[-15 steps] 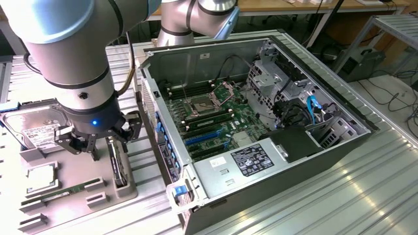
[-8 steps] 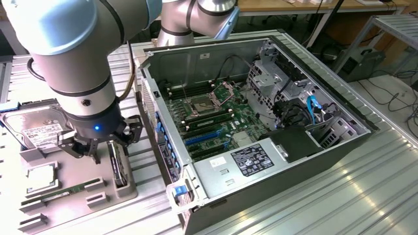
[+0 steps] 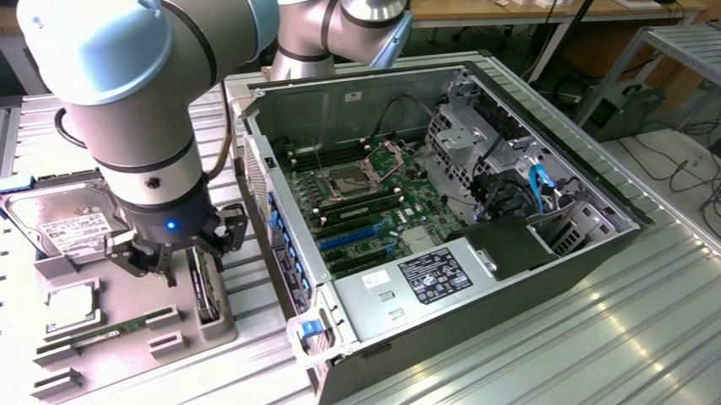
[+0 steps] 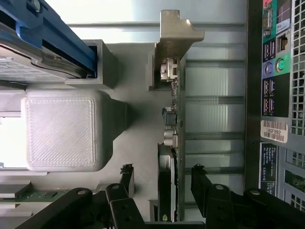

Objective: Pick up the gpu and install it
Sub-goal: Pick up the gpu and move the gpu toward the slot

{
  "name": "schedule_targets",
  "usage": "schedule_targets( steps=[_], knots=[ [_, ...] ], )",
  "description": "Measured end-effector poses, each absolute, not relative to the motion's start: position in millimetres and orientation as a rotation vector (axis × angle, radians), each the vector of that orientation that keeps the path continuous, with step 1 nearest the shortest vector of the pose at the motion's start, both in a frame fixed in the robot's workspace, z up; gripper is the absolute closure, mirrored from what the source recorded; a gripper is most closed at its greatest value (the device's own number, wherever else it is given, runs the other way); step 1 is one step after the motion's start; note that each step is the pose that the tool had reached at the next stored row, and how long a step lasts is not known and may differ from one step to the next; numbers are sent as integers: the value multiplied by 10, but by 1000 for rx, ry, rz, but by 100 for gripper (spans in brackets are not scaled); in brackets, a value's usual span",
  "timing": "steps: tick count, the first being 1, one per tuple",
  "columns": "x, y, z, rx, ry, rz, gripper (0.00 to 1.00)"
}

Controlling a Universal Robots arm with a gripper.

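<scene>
End effector [image 4: 162,171] is straddling the edge-up gpu [image 4: 172,124], fingers [image 4: 126,174] spread and not touching; I'd be keeping it centred, pinching squarely on its flat faces.

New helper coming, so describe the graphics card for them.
At the exterior view's left, beside the open computer case, sits a grey tray of parts. The graphics card is the thin dark board standing on edge beneath the claw, unlike the silver hard drive and green memory stick.

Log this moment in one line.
gripper: open, straddling gpu | gpu: on edge in tray, not lifted | case: open
</scene>
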State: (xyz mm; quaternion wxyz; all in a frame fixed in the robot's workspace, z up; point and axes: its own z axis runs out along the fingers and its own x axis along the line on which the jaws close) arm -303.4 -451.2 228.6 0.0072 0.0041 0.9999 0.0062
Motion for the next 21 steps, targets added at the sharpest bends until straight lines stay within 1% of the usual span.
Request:
schedule_targets(
  steps=[4, 5, 6, 10, 11, 12, 14, 15, 21],
  knots=[
    [-3029, -4510, 2246, 13, 3127, 9, 40],
    [-3029, -4510, 2245, 13, 3127, 5, 41],
    [-3029, -4510, 2245, 13, 3127, 4, 49],
    [-3021, -4509, 2234, 13, 3127, 3, 50],
    [-3017, -4509, 2232, 13, 3127, 2, 56],
    [-3010, -4510, 2230, 13, 3127, 2, 56],
    [-2996, -4510, 2227, 13, 3127, 1, 69],
    [-2992, -4510, 2226, 13, 3127, 1, 72],
    [-2986, -4510, 2223, 13, 3127, 0, 72]
  ],
)
